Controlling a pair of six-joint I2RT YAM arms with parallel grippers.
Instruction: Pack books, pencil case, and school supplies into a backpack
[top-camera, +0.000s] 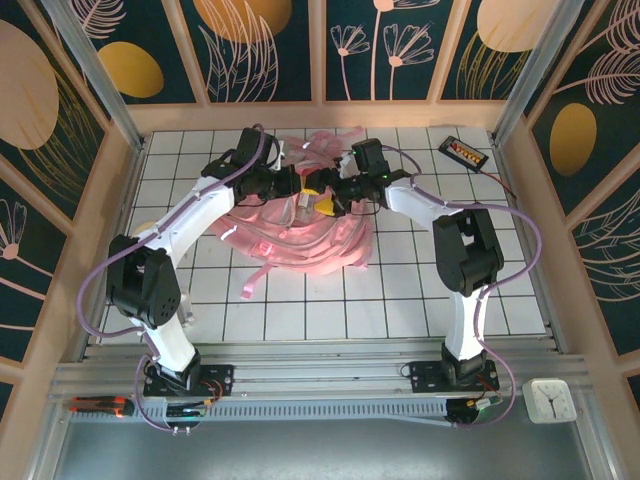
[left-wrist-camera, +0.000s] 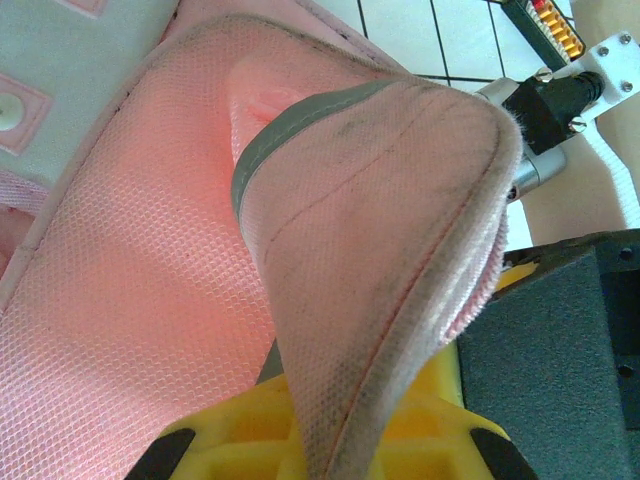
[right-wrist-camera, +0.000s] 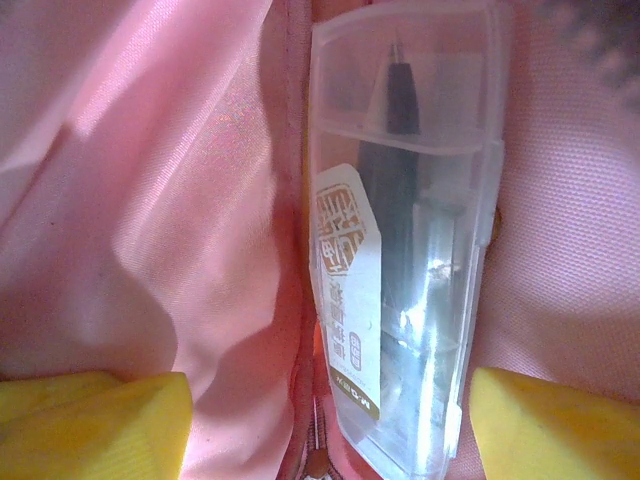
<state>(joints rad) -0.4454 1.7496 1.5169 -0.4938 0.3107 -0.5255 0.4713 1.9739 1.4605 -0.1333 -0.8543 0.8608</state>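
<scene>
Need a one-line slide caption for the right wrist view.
Clear plastic pen case against pink fabric backpack, between parted yellow fingers of right gripper.

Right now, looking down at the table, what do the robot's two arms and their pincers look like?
Both the left arm and right arm are glossy white tubes joined by chunky black motor housings, each trailed by a looping purple cable. The left gripper and right gripper are black-bodied with bright yellow fingers.
</scene>
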